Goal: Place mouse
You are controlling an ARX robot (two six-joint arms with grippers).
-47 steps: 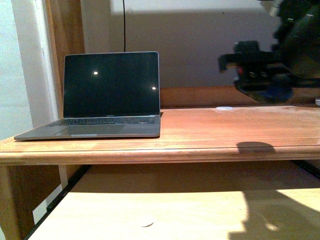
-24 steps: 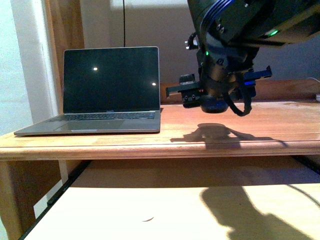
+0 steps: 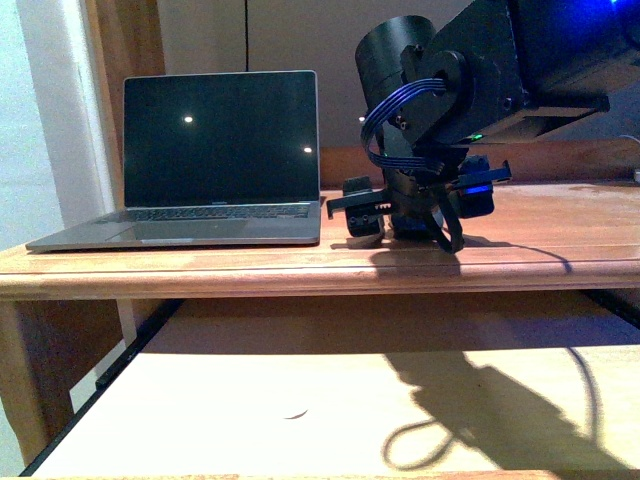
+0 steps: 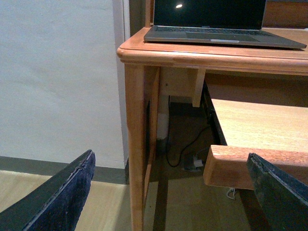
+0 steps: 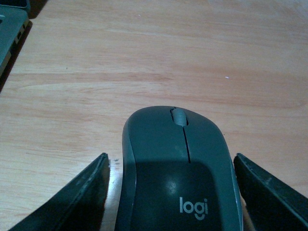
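Where the left hand [image 4: 169, 156] hangs: beside the reddish wooden surface [image 3: 560, 250], fingers wide, empty
Open grey dark-screened laptop [image 3: 220, 160]: left, untouched
Small dark grey domed plastic mouse [image 5: 175, 163]: at the surface, just right of the laptop
Right hand [image 5: 171, 156]: fingers flank the mouse, grip cannot be told; should part evenly, rise straight, no nudging

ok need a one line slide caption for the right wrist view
Grey logi mouse on the wooden desk between the open fingers of the right hand, laptop corner nearby.
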